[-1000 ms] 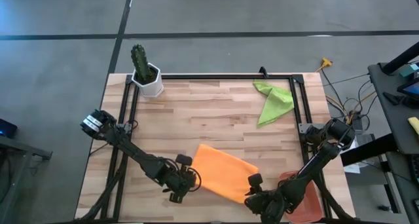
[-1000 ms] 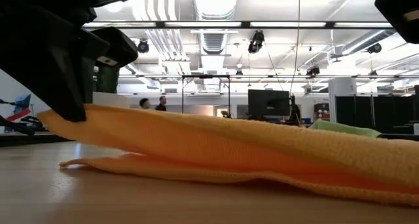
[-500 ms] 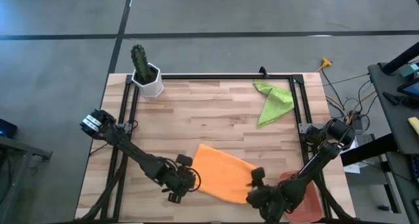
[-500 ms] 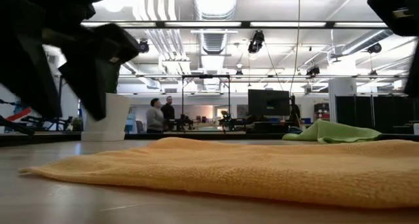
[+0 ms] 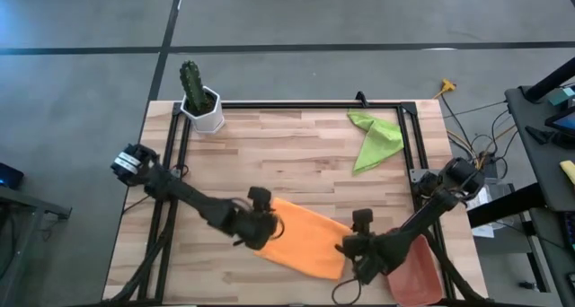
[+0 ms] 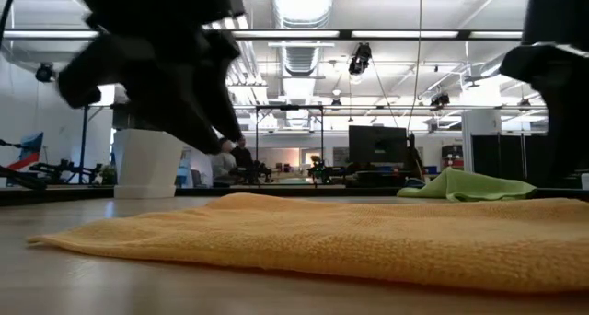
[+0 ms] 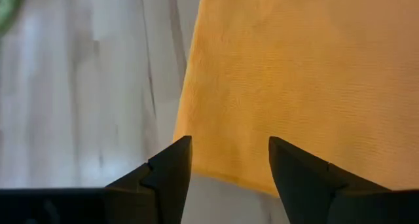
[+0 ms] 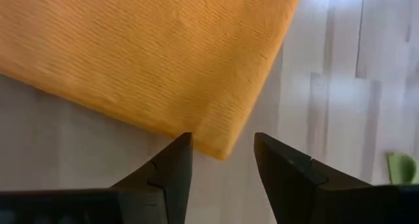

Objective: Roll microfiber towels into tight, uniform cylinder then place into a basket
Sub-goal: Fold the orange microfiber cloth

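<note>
While both arms are reaching over the near half of the wooden table, the left gripper is hovering with its two dark fingers spread apart, grasping nothing. Directly beneath and ahead of those fingers is lying one corner edge of the orange towel, with bare wood just beside it. The right gripper is likewise spread wide and empty, hanging above the opposite corner of the same towel, whose tip is showing between its fingers without touching them.

The orange towel is lying flat and unrolled, a slanted rectangle stretching between the two grippers; from table height its near edge is resting slightly rumpled on the wood. Just beside the right gripper, on its outer side toward the table's near right corner, the terracotta basket is sitting empty. Well beyond both grippers, at the far right of the table, the lime green towel is lying crumpled and folded over itself. Far beyond the left gripper, a white pot with a cactus is standing upright at the far left corner.
</note>
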